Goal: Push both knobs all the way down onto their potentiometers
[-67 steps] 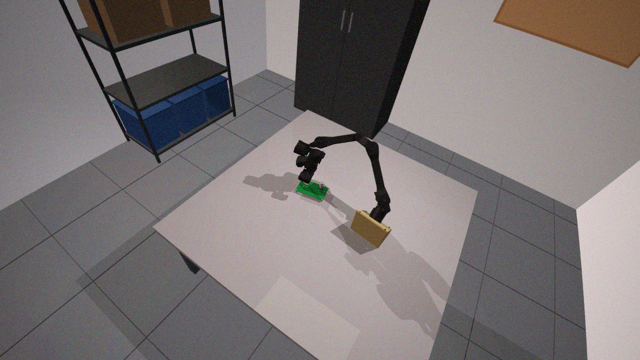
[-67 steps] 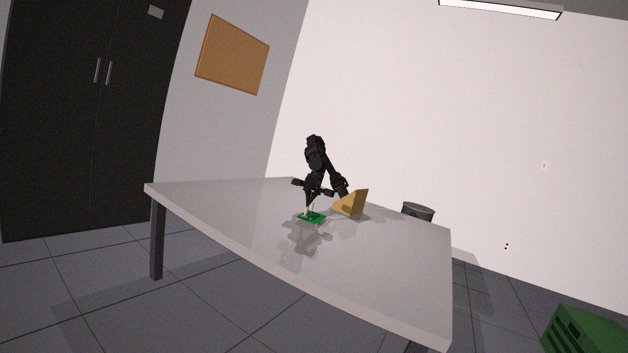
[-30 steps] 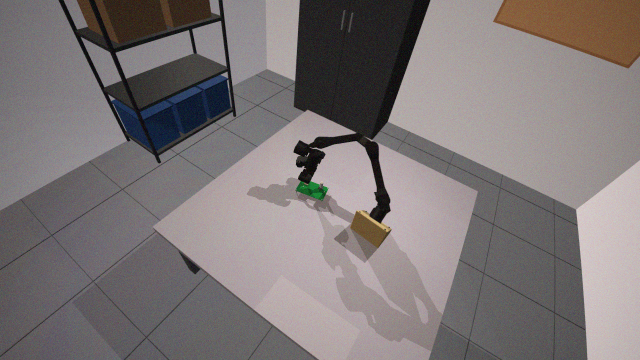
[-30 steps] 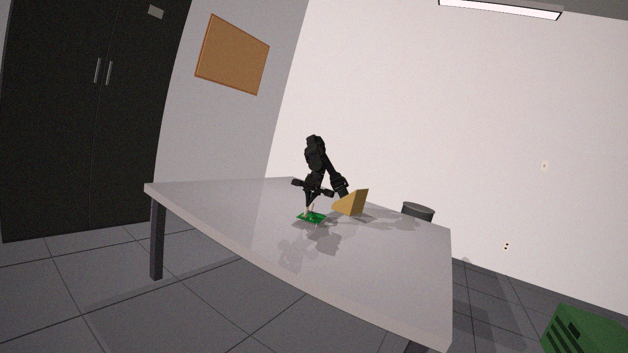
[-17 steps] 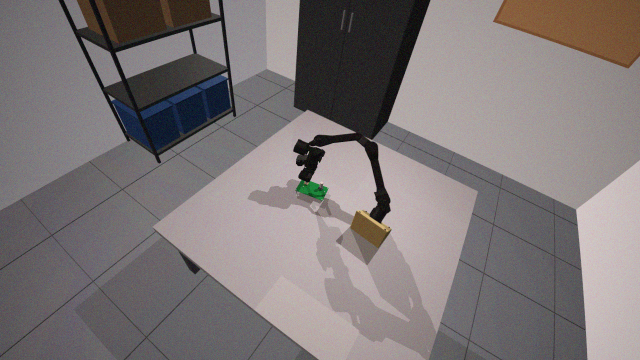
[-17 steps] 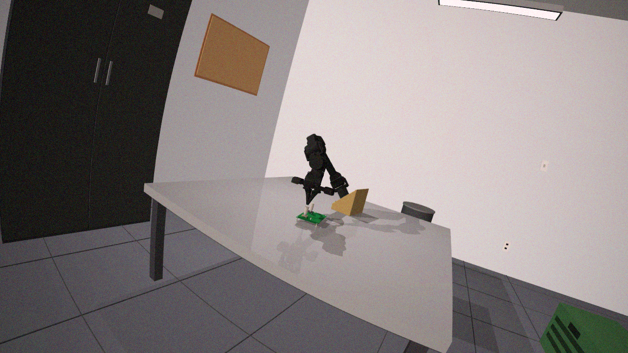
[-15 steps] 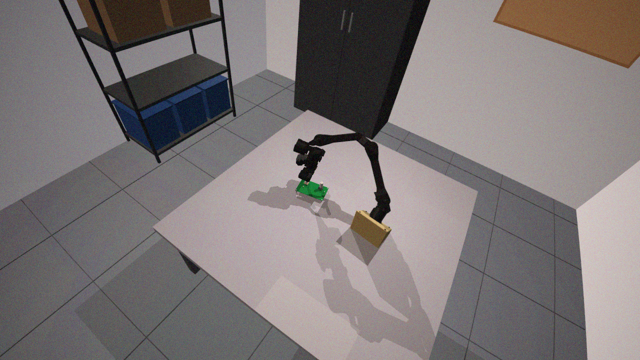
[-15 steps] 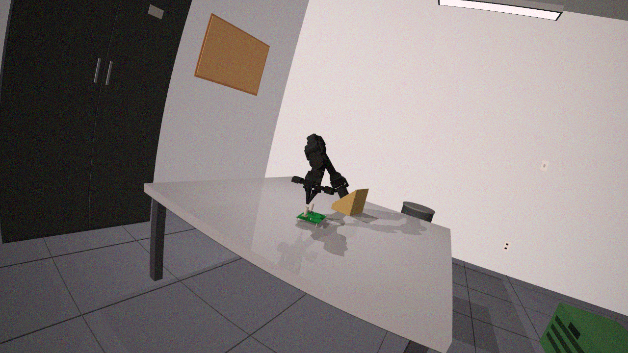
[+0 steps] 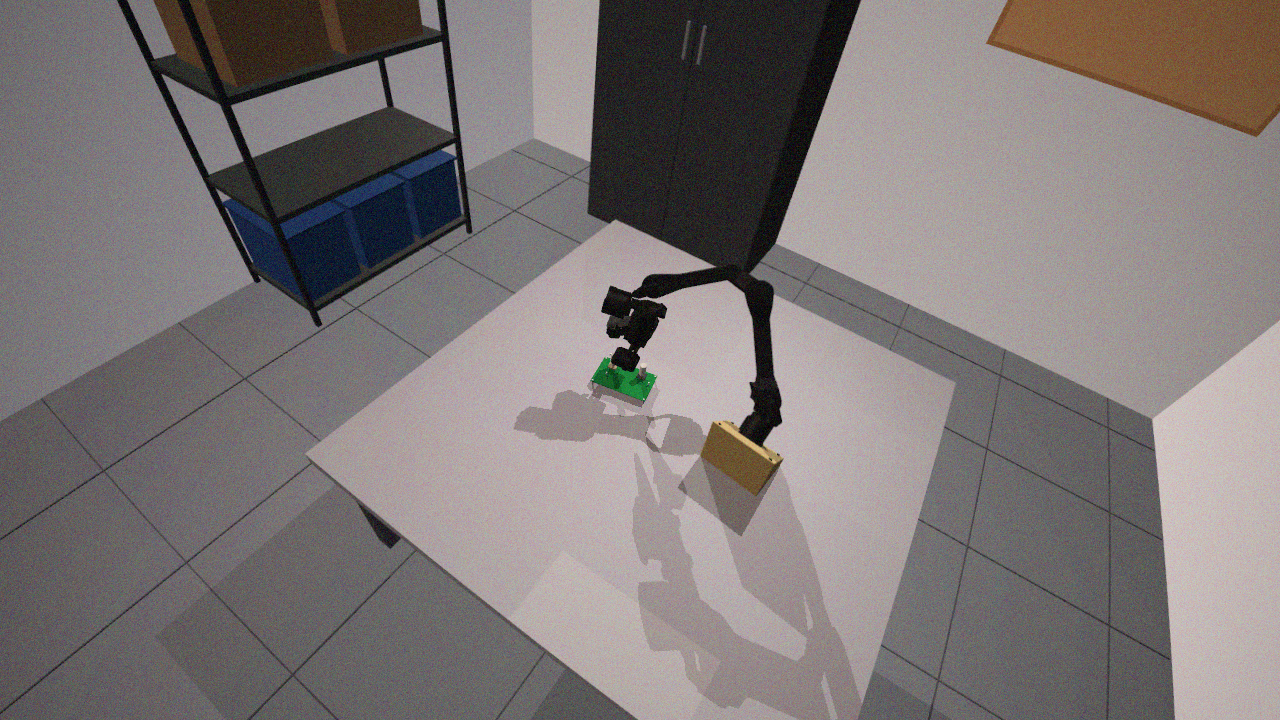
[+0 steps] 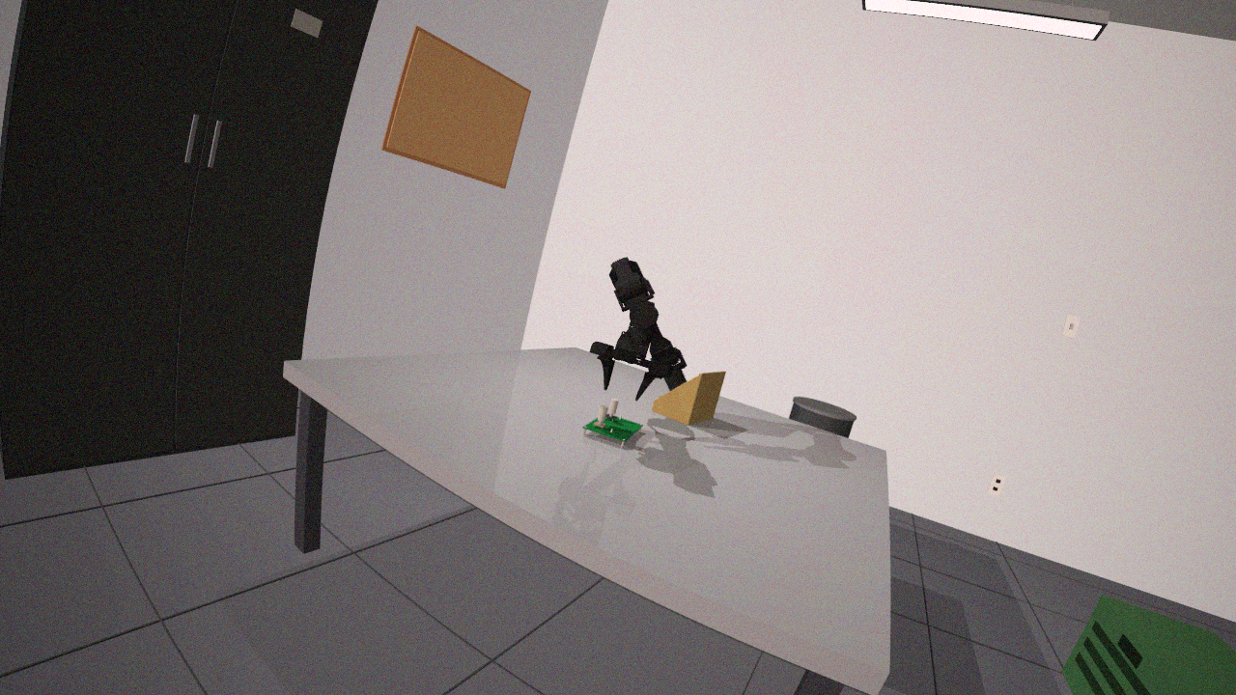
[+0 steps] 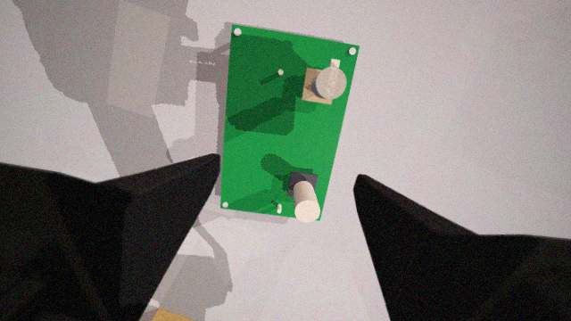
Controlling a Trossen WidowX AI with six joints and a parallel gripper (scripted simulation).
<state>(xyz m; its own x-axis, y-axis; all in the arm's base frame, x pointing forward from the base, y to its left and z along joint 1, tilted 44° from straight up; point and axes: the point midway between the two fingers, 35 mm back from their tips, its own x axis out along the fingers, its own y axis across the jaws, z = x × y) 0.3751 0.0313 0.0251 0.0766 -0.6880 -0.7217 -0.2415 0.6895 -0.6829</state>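
The green circuit board [image 9: 626,390] [image 10: 624,428] [image 11: 250,178] stands on short legs. A wide, round pale knob [image 9: 613,365] [image 10: 603,415] [image 11: 330,83] stands over the tan potentiometer [image 11: 309,78]. A narrower pale knob [image 9: 642,369] [image 10: 613,406] [image 11: 307,210] stands upright over the dark potentiometer [image 11: 303,176]. Whether either knob touches its potentiometer is too small to tell. My gripper [image 10: 622,394] [image 11: 288,172] is open and empty, above the board, touching neither knob. In the wrist view its fingertips stand left and right of the board's near part.
A yellow wedge-shaped block [image 9: 741,458] [image 10: 704,399] stands on the table [image 9: 465,438] [image 10: 734,553] beside the arm's base. Two thin pale pins [image 11: 280,71] [image 11: 279,208] rise from the board. A shelf and a black cabinet stand beyond the table.
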